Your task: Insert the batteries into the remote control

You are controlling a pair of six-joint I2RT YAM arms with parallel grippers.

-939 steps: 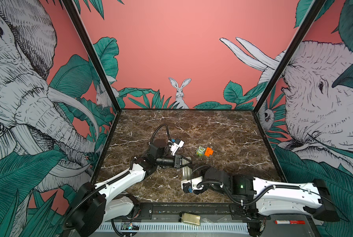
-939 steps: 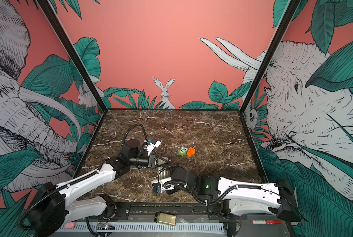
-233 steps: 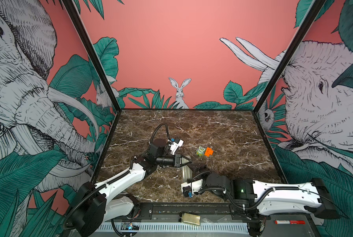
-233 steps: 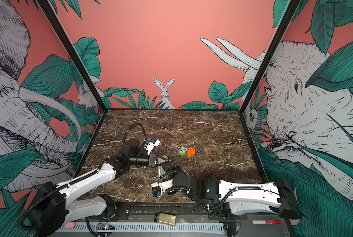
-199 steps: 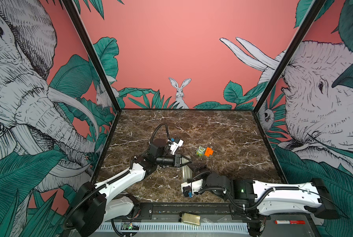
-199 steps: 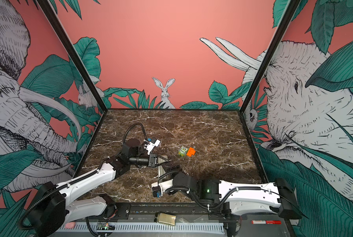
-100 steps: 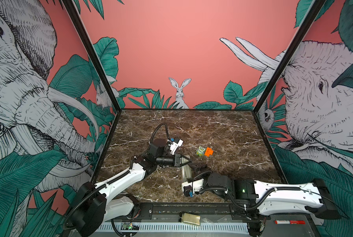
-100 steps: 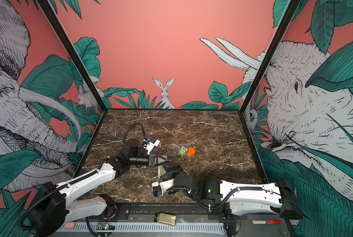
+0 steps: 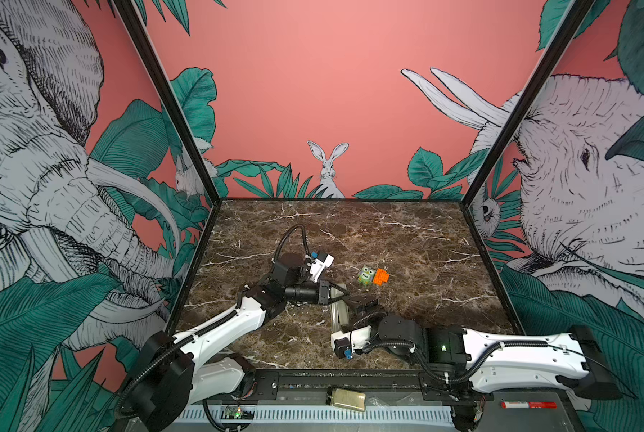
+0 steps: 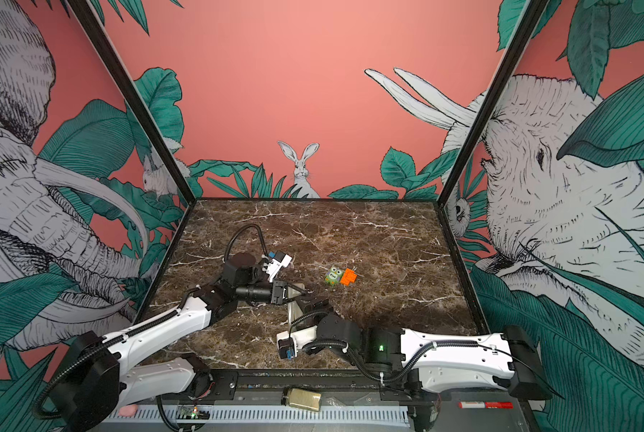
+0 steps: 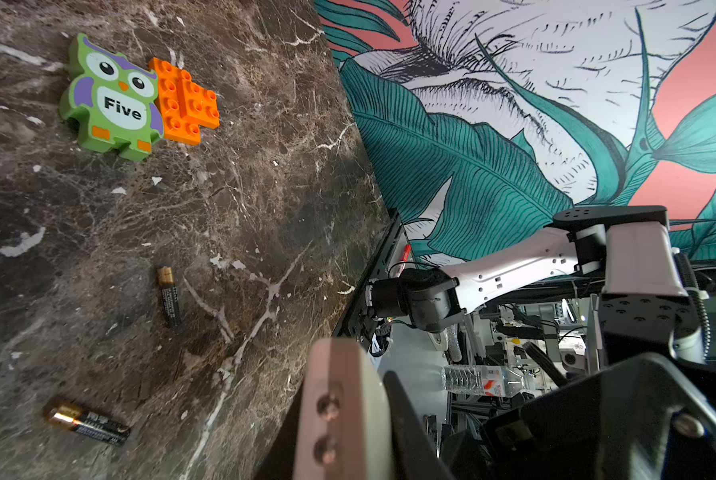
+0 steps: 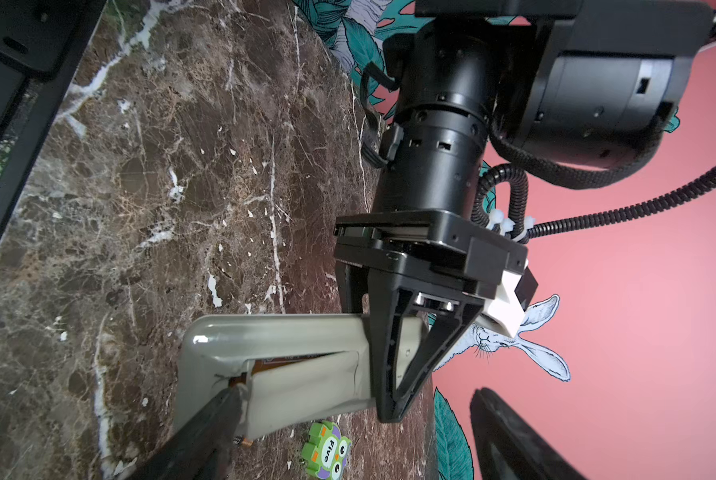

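The left pincer (image 12: 389, 395) is shut tight on 1 end of the remote control (image 12: 273, 336). It holds the remote up on its long edge, low over the brown surface (image 12: 160, 187). I cannot tell if the remote touches the surface.

The right wrist view shows this best. It also shows the plain back of the remote. There the little lid (image 12: 306, 378) over the battery hole is lifted a bit at 1 side. The right pincer (image 12: 354, 395) is wide open. 1 of its fingers (image 12: 210, 424) touches the lid's edge. The other finger is off to the side and touches nothing.

In both top views the left pincer (image 9: 341, 295) and the right pincer (image 9: 363, 301) meet at the remote. The lid is too small to see there.

Only the left wrist view shows the 2 batteries (image 11: 169, 297). They lie flat on the surface, out past the left pincer's tip. They are apart from each other and nothing touches them. Farther out from that pincer sit a green owl block (image 11: 111, 99) and an orange brick (image 11: 183, 102). These 2 touch each other.
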